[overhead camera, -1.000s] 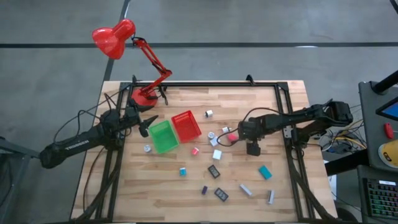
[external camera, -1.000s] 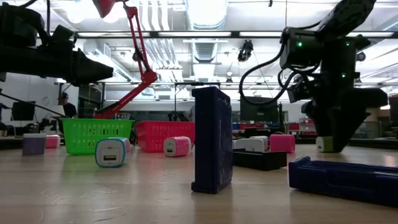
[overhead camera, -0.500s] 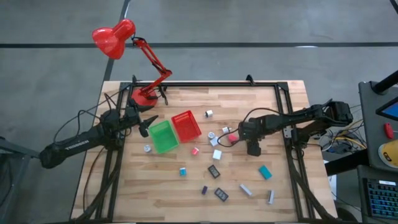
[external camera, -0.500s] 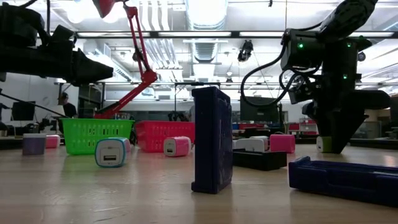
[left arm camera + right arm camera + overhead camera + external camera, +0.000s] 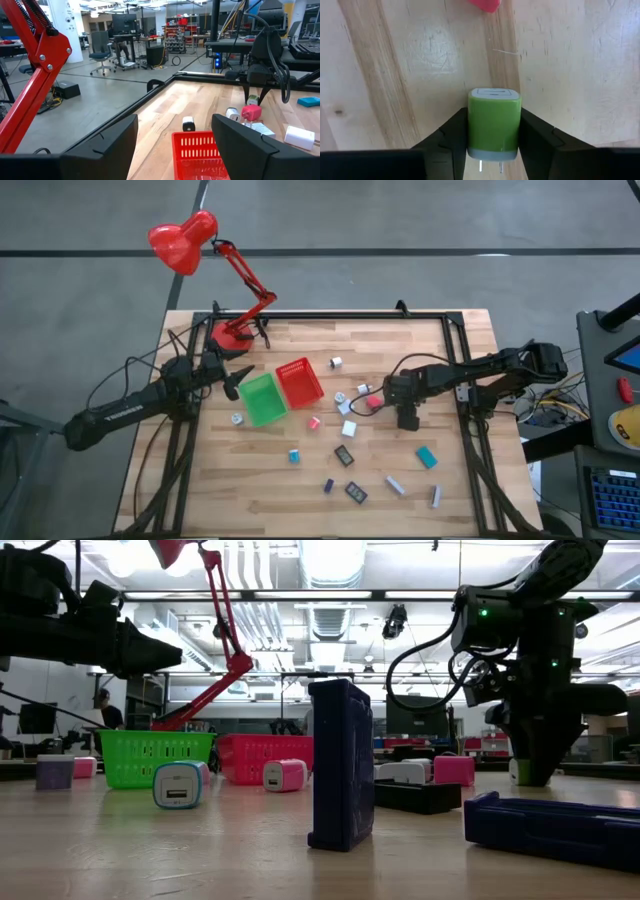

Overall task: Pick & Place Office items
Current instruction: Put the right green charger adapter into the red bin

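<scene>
Nearest in the low view, upright dark blue rectangular block [image 5: 340, 764] on the wooden surface [image 5: 470, 490], flat dark blue piece [image 5: 555, 827] beside it. Farther back, right claw [image 5: 494, 134] down at the surface's right-middle, clenched on a small green cube-shaped plug [image 5: 494, 122], fingers [image 5: 451, 131] touching both its sides; pink cube [image 5: 373, 400] just beside. Beyond, green plastic bin [image 5: 262, 399] and red plastic bin [image 5: 299, 382] side by side. Left claw [image 5: 237, 379] hanging released near the green bin, grasping nothing. Red desk lamp [image 5: 185, 240] at the far corner.
</scene>
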Tool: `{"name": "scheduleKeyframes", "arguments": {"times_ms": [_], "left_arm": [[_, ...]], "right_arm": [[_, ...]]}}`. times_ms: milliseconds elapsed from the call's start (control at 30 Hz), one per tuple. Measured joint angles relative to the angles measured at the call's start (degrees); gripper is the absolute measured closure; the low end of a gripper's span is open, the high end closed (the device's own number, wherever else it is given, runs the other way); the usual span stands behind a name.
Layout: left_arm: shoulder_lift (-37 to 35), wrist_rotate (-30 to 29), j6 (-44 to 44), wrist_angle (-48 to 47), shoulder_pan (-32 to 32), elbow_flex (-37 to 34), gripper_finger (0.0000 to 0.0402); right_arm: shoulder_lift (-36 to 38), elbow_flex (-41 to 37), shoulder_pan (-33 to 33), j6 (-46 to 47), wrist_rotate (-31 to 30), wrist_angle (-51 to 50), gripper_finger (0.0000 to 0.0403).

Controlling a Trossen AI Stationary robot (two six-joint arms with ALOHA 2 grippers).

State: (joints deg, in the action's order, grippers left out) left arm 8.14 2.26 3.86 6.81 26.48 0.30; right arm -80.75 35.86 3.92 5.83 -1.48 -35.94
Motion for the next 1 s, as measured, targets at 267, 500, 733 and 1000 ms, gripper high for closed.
{"name": "scheduleKeyframes", "arguments": {"times_ms": [267,500,733,1000], "left_arm": [[0.00,0.00,0.00,0.00,0.02,0.00,0.0144],[0.00,0.00,0.00,0.00,0.02,0.02,0.0144],[0.00,0.00,0.00,0.00,0.00,0.00,0.0144],[0.00,0.00,0.00,0.00,0.02,0.02,0.0145]], "right_arm": [[1.42,2.71,-0.02,0.17,-0.20,-1.72,0.0260],[5.00,7.33,-0.02,0.01,-0.20,-2.14,0.0260],[6.42,12.90,-0.01,-1.88,-0.20,0.44,0.0256],[1.88,21.02,0.09,-14.28,0.04,8.55,0.0257]]}}
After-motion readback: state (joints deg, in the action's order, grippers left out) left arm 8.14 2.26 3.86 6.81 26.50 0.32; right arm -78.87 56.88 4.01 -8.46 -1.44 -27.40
